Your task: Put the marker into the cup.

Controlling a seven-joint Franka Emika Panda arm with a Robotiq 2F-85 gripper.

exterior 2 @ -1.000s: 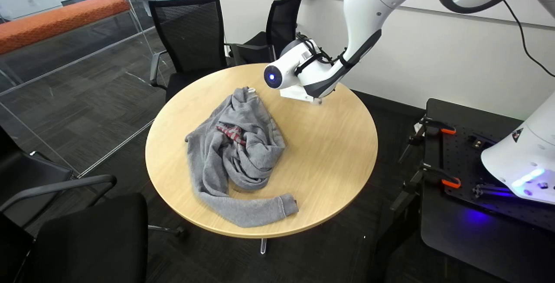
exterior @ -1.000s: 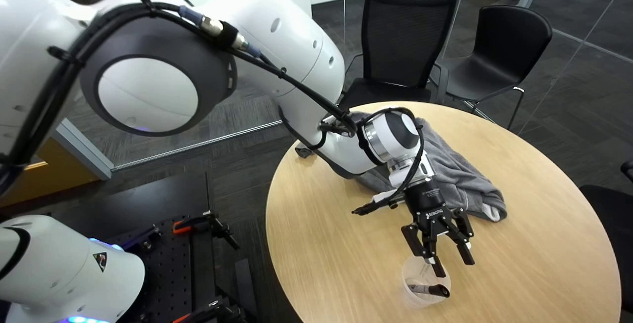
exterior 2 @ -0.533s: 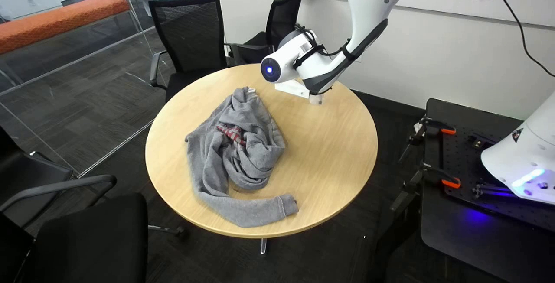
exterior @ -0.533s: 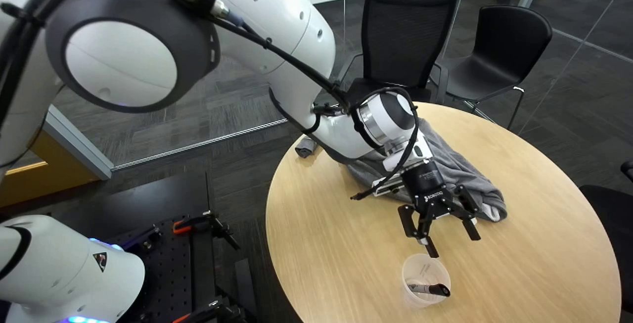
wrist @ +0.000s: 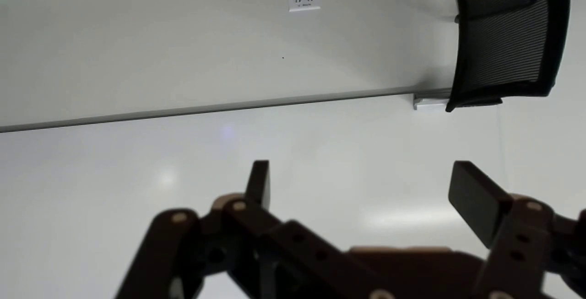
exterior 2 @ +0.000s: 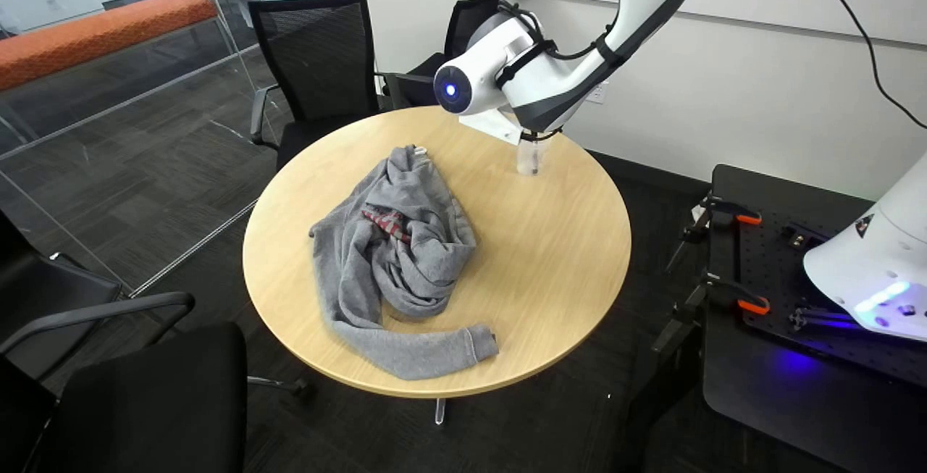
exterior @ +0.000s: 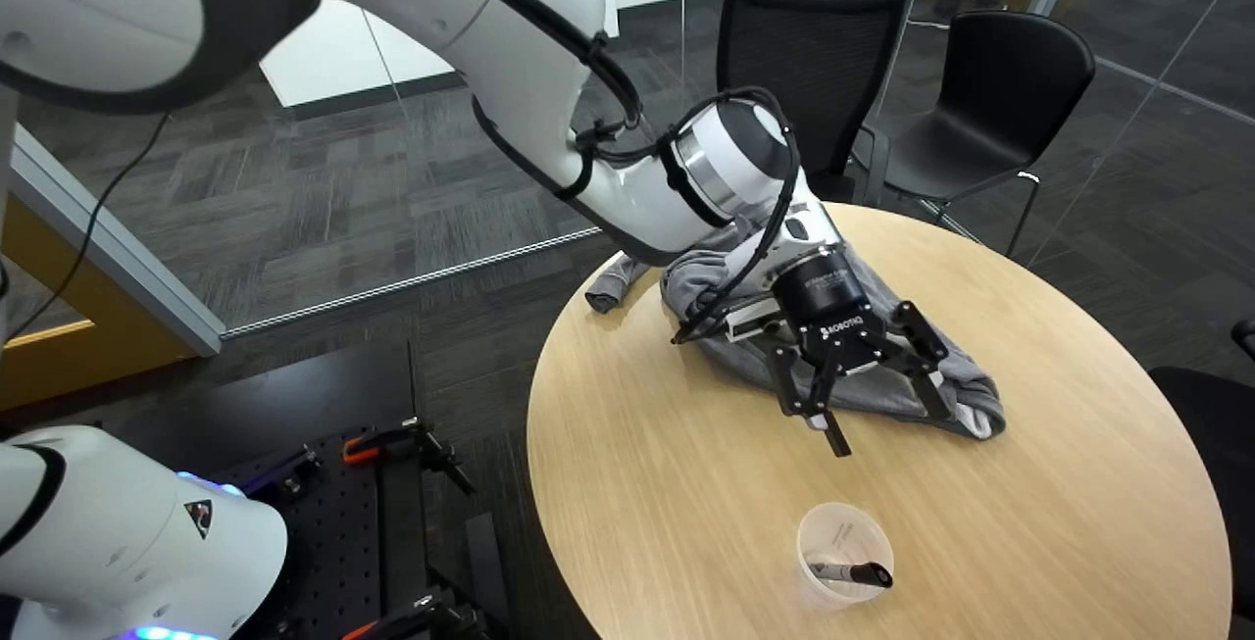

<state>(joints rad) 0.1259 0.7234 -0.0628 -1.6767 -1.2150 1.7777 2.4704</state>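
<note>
arm (exterior: 529, 101) slants down from ten o'clock in an exterior view | table (exterior: 657, 483) runs to its rounded edge at nine o'clock of the cup (exterior: 828, 527) | marker (exterior: 858, 573) in the cup, axis nine-to-three, black end at three, other end seemingly lower | gripper (exterior: 888, 430) points to five, apart from the cup, jaws spread

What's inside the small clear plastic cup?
A slim black-and-whitish marker leans inside the small clear plastic cup. The strip of cup directly behind the marker is covered and can't be seen.
</note>
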